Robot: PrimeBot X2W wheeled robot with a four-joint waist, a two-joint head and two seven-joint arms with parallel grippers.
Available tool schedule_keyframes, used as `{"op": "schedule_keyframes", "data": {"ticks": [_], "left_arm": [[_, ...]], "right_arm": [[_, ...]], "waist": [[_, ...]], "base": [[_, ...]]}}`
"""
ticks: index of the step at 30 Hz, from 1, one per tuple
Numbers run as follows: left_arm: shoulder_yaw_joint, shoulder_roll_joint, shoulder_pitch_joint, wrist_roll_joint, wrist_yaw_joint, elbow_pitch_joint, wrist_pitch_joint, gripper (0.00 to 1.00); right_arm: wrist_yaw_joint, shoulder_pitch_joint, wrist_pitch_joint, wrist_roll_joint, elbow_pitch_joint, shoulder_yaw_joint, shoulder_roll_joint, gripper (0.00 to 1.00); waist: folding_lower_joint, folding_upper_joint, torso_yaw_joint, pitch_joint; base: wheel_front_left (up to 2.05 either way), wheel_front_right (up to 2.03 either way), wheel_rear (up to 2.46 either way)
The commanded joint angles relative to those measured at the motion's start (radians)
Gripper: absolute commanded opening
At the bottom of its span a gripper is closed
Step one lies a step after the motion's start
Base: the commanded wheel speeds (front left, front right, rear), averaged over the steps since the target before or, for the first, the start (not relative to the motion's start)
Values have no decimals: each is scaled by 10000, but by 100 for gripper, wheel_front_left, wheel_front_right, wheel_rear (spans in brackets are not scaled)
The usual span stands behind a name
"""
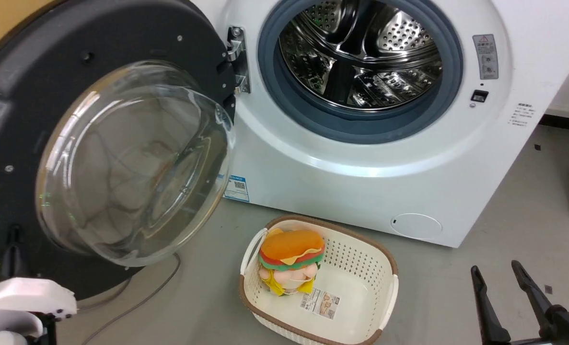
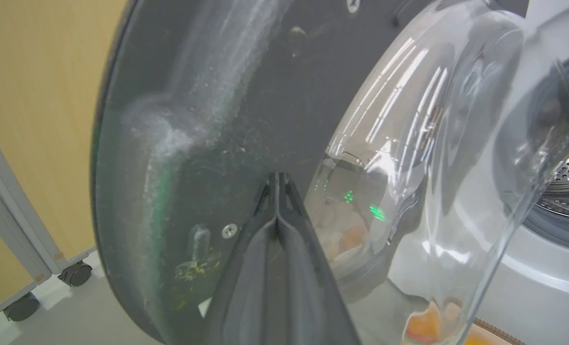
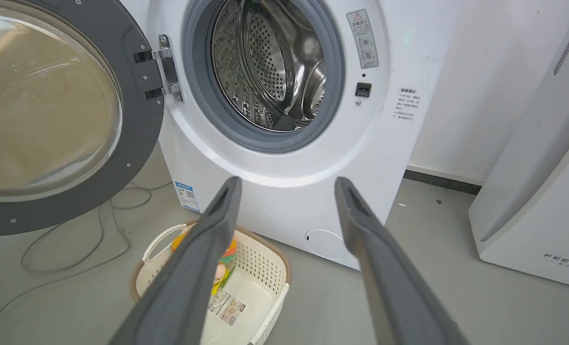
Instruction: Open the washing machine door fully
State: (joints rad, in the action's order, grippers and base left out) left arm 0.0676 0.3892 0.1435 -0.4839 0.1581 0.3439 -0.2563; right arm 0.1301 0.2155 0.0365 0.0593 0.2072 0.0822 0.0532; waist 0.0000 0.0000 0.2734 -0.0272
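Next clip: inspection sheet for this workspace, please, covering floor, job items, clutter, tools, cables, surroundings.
Surface: grey floor, a few dark specks.
Job's things: washing machine door swung wide open; washing machine, drum looks empty.
Clutter: basket with a burger plush, before the machine.
Tools: left tool shut, tips at the door's inner face; right tool open, empty.
Cables: cable on the floor below the door.
Surroundings: white appliance, yellow wall.

head: above, facing down, near white boxy washing machine (image 1: 342, 191) | left wrist: very close to round black glass-bowled door (image 2: 246, 120) | right wrist: low, further back, facing machine front | shared: door, steel drum (image 1: 399, 43)
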Motion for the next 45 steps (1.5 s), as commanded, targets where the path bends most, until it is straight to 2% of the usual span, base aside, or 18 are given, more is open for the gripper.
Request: {"op": "schedule_keyframes", "data": {"ticks": [1, 8, 13, 15, 16, 17, 18, 19, 25, 30, 35, 45], "left_arm": [[157, -2, 178, 118, -62, 132, -53, 0], [702, -733, -130, 716, -348, 160, -54, 0], [924, -1480, -1012, 1163, -390, -707, -54, 0], [763, -1894, -1572, 1454, -269, -1307, -54, 0], [627, -2067, -1870, 1569, -245, -1527, -54, 18], [500, -2220, -2146, 1663, -212, -1737, -54, 45], [360, -2354, -2386, 1727, -185, -1898, -51, 97], [223, -2480, -2575, 1769, -171, -2087, -49, 100], [-735, -2792, -3078, 2256, -142, -3039, 161, 100], [-1480, -2828, -2944, 2740, -227, -3475, 340, 100], [-2025, -2760, -2561, 3162, -299, -3312, 695, 100], [-2231, -2725, -2369, 3314, -172, -2713, 924, 100]], "right_arm": [[6, 69, -9, -78, 64, -29, -30, 100], [6, 152, 62, 134, -45, 56, -30, 100], [6, 190, 215, 244, -135, -70, -30, 100], [6, 245, 243, 264, -173, -112, -30, 100], [6, 270, 256, 271, -191, -130, -30, 100], [6, 290, 268, 285, -204, -137, -30, 100], [6, 304, 309, 320, -201, -119, -30, 100], [6, 318, 351, 359, -202, -119, -30, 100], [6, 353, 413, 397, -230, -288, -30, 100], [6, 299, 360, 198, -197, -468, -30, 100], [6, 207, 257, -56, -74, -546, -30, 100], [6, -40, 126, -186, -105, -769, -30, 100]], "waist": [[0, 0, -68, 12], [0, 0, -167, 249], [0, 0, -269, 559], [0, 0, -311, 656], [0, 0, -338, 699], [0, 0, -369, 731], [0, 0, -391, 753], [0, 0, -422, 779], [0, 0, -748, 873], [0, 0, -1237, 934], [0, 0, -1774, 957], [0, 0, -2646, 890]], "base": [[0, 0, 0], [0, 0, 0], [0, 0, 0], [0, 0, 0], [0, 0, 0], [0, 0, 0], [0, 0, 0], [0, 0, 0], [0, 0, 0], [0, 0, 0], [0, 0, 0], [0, 0, 0]]}}
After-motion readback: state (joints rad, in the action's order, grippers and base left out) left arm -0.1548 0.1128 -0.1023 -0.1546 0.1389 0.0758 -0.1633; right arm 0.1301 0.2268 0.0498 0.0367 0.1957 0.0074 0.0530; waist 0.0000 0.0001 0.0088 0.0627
